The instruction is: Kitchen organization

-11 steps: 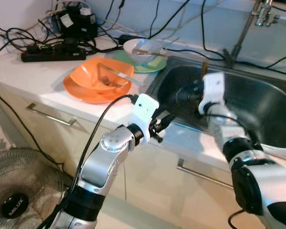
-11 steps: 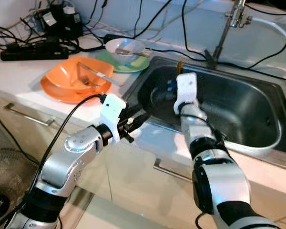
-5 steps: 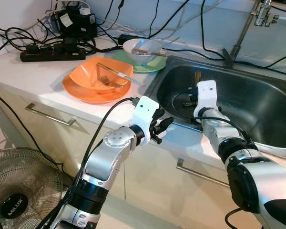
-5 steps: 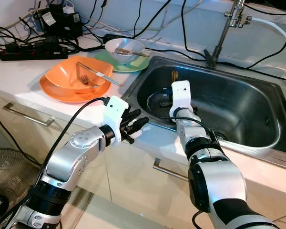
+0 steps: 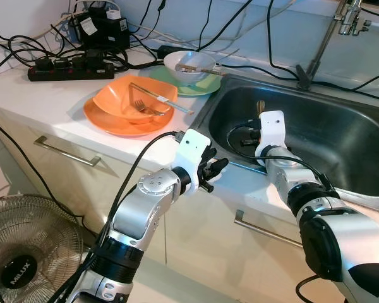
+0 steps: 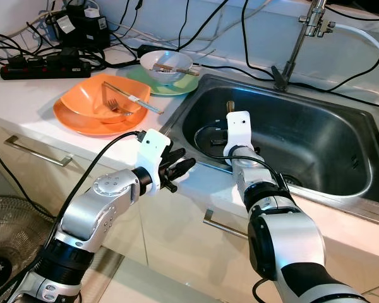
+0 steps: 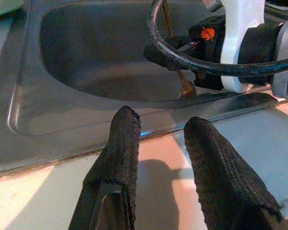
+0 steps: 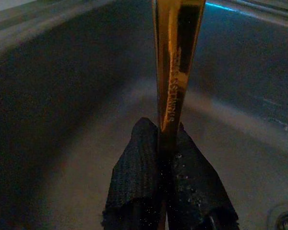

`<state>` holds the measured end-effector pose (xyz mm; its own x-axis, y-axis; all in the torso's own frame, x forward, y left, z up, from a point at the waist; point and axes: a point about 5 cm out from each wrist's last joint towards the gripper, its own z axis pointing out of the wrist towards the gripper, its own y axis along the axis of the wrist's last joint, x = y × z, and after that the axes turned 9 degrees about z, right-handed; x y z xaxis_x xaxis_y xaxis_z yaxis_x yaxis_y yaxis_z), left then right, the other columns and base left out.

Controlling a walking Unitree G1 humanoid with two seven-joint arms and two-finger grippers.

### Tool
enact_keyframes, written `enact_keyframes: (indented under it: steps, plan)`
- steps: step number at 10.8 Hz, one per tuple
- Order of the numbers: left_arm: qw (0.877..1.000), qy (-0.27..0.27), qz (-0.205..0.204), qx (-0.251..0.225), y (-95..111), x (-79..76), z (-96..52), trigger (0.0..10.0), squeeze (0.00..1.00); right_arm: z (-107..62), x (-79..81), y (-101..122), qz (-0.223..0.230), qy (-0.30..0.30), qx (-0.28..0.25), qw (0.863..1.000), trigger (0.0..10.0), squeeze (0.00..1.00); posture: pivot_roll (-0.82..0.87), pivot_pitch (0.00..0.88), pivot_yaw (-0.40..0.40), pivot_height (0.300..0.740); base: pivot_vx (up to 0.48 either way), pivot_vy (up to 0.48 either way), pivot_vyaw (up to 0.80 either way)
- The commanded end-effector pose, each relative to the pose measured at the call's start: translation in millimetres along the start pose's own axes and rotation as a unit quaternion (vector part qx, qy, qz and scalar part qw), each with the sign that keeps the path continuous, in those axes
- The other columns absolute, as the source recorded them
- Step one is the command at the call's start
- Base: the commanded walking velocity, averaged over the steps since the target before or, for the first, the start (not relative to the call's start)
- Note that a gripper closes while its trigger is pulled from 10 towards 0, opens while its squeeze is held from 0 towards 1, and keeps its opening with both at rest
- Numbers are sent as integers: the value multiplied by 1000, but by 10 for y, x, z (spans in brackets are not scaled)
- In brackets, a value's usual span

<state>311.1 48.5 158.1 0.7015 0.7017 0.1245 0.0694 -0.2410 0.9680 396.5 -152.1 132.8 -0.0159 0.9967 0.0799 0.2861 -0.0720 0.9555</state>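
Note:
A slim golden utensil [image 8: 175, 72] stands upright in the steel sink [image 5: 341, 139], its top end [image 5: 260, 104] poking up behind the wrist mount. My right gripper [image 8: 163, 133] is shut on its handle, at rim height just inside the sink near the front wall [image 6: 220, 136]. The left gripper [image 5: 213, 169] hovers open over the counter's front edge just left of the sink, with nothing between its fingers [image 7: 126, 125]. From the left wrist view the right gripper [image 7: 182, 48] and the utensil's lower end [image 7: 187, 88] sit just beyond the sink rim.
An orange bowl [image 5: 129, 101] with a fork [image 5: 139, 105] sits on an orange plate [image 5: 110, 123]. Behind it a white bowl [image 5: 188, 63] rests on a green plate [image 5: 205, 85]. A power strip [image 5: 69, 69] and cables crowd the back. A faucet [image 5: 322, 38], a drawer handle [image 5: 66, 151] and a floor fan [image 5: 19, 259] are also here.
My right gripper has moved down a little with the utensil still in it. The left gripper has barely moved.

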Motion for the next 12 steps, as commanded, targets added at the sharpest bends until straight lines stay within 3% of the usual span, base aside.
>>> enact_keyframes:
  steps: [1,2,3,4,5,7,10,11,12]
  plan:
    - [1000,3,3,-4,62,18,9,10000,0,2,38,-45,-7,5,20,1000,10000,0,270,18,-73,725,0,0,0]
    - [1000,4,3,-3,62,17,4,10000,0,2,70,-63,-4,11,23,1000,10000,984,276,14,-74,725,0,0,0]
    - [1000,5,3,-2,55,17,-3,10000,0,1,81,-81,-8,13,28,999,10000,945,280,10,-76,725,0,0,0]
    - [1000,6,3,-1,53,19,-6,10000,0,1,89,-82,-11,15,28,999,10000,231,282,7,-77,725,0,0,0]
    - [1000,7,4,-1,55,20,-7,10000,0,1,110,-82,-12,19,25,999,10000,0,280,5,-77,725,0,0,0]
    - [1000,8,12,-4,60,19,-8,10000,0,0,109,-77,-19,19,17,999,10000,0,277,0,-76,725,0,0,0]
    - [990,90,107,-32,167,164,-51,10000,0,0,103,156,-17,25,-63,998,10000,0,270,0,-73,725,0,0,0]
    - [975,128,178,-38,226,229,-75,10000,0,-10,90,276,8,31,-102,994,10000,0,267,0,-74,725,0,0,0]
    - [938,162,304,-23,267,287,-88,10000,0,-24,66,357,36,32,-132,990,10000,0,262,0,-74,725,0,0,0]
